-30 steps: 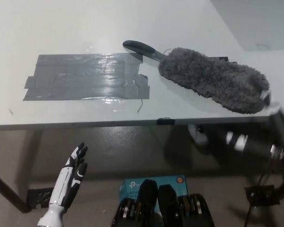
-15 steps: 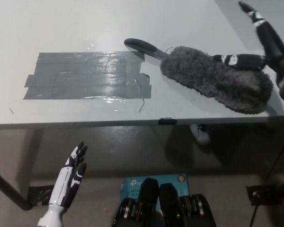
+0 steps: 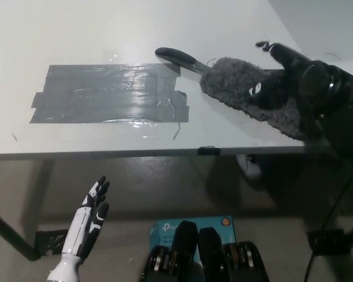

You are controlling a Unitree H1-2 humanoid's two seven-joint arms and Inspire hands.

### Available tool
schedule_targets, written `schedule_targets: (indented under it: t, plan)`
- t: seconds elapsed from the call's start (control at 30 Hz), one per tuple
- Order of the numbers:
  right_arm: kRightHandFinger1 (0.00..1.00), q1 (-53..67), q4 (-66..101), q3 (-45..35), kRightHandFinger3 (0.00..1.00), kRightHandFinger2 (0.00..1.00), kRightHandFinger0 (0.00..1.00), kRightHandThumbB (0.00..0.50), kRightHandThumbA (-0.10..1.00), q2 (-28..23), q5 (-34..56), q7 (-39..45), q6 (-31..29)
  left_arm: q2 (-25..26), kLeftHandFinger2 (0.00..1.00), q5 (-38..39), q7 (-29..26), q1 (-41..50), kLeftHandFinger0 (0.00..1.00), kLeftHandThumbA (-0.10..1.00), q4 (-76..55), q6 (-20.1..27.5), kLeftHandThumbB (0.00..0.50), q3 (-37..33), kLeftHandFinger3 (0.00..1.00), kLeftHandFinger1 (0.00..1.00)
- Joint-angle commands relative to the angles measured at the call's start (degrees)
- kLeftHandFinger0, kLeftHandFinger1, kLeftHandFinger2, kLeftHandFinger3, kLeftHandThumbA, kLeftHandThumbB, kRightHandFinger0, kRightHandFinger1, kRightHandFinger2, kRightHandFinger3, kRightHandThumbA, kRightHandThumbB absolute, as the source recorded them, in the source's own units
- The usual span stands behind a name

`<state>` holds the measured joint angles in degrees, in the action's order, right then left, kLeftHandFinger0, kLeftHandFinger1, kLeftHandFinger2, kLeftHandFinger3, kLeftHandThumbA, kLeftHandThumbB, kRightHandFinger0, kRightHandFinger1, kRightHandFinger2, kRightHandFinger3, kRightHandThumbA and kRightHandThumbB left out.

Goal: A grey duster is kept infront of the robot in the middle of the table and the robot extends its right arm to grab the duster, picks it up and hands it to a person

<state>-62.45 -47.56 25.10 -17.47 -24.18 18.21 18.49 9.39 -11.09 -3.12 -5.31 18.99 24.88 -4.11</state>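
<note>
The pale grey bench (image 3: 106, 35) takes up the whole upper half of the frame, its front edge running across just below the middle. A broad patch of dark grey tape (image 3: 106, 94) is stuck flat on it, left of centre, glossy and a little ragged at its right end.

At the upper right the black right arm comes in from the right edge, and the right robot hand (image 3: 282, 82) lies over the far end of the grey duster (image 3: 235, 88). Its fingers are spread above the fluffy head, not pressing into it; they have not clamped on it.

The duster lies on the bench, slanting from the upper middle down toward the right edge, just beside the tape's right end. Its dark handle (image 3: 176, 59) points up and left and sits clear of the hand.

The white left robot hand (image 3: 91, 214) hangs at the lower left, below the bench edge, fingers straight and slightly apart, holding nothing.

A blue box (image 3: 191, 226) sits on the floor at the bottom centre.
</note>
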Motion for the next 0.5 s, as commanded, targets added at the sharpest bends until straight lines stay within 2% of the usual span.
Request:
schedule_targets:
  t: [0.0, 0.47]
  plan:
    - [1.00, -6.27, -6.39, 2.79, 1.00, 1.00, 1.00, 0.497, 1.00, 2.17, -2.16, 5.08, 1.62, 0.65, 1.00, -0.44, -1.52, -0.94, 1.00, 0.98, -0.21, 2.05, 0.301, -0.37, 1.00, 1.00]
    - [1.00, -6.22, -22.06, 7.93, 1.00, 1.00, 1.00, 0.500, 1.00, 4.55, -6.04, 1.87, -1.86, 1.09, 1.00, 0.08, -1.16, -0.93, 1.00, 0.95, -0.73, 2.05, 0.286, -0.60, 1.00, 1.00]
